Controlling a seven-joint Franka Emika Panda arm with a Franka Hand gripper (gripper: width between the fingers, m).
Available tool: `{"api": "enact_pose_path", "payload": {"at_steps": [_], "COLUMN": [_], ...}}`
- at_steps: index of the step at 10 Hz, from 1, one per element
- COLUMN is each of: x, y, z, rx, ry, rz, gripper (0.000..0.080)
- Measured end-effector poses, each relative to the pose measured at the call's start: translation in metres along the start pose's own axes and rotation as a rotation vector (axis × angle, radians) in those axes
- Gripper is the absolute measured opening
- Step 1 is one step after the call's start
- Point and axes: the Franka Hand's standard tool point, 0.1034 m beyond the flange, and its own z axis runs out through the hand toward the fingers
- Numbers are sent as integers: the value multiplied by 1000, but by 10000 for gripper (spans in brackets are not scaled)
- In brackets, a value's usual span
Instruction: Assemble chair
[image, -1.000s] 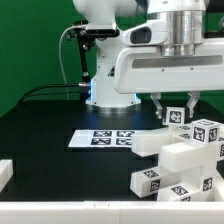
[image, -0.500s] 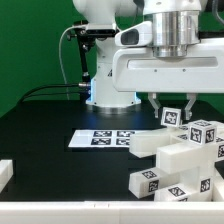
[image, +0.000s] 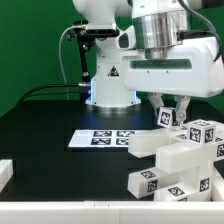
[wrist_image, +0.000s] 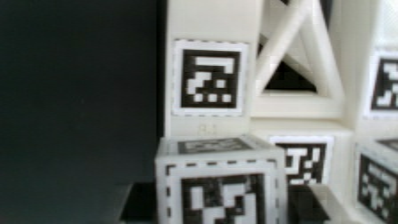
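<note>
My gripper (image: 168, 112) hangs over the pile of white chair parts (image: 185, 160) at the exterior view's right. It is shut on a small white cube with a black-and-white tag (image: 166, 119), held just above the pile's upper blocks. In the wrist view the cube (wrist_image: 217, 185) sits between the dark fingers (wrist_image: 150, 200), with a tag on its top and on its front. Beyond it stands a white slab with a tag (wrist_image: 210, 80) and a part with triangular openings (wrist_image: 294, 60). Other tagged blocks (image: 206, 131) lie beside the held cube.
The marker board (image: 101, 139) lies flat on the black table, to the exterior view's left of the pile. The arm's white base (image: 105, 75) stands behind it. A white rim piece (image: 5, 172) shows at the front left edge.
The wrist has shifted towards the exterior view's left and turned. The held cube has moved slightly left with it.
</note>
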Motion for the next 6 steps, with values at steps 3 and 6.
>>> {"api": "enact_pose_path", "payload": {"at_steps": [3, 6], "x": [0, 0], "y": [0, 0], "z": [0, 0], "rx": [4, 4], "ry": [-5, -5], "rz": [120, 118], "gripper": [282, 469]}}
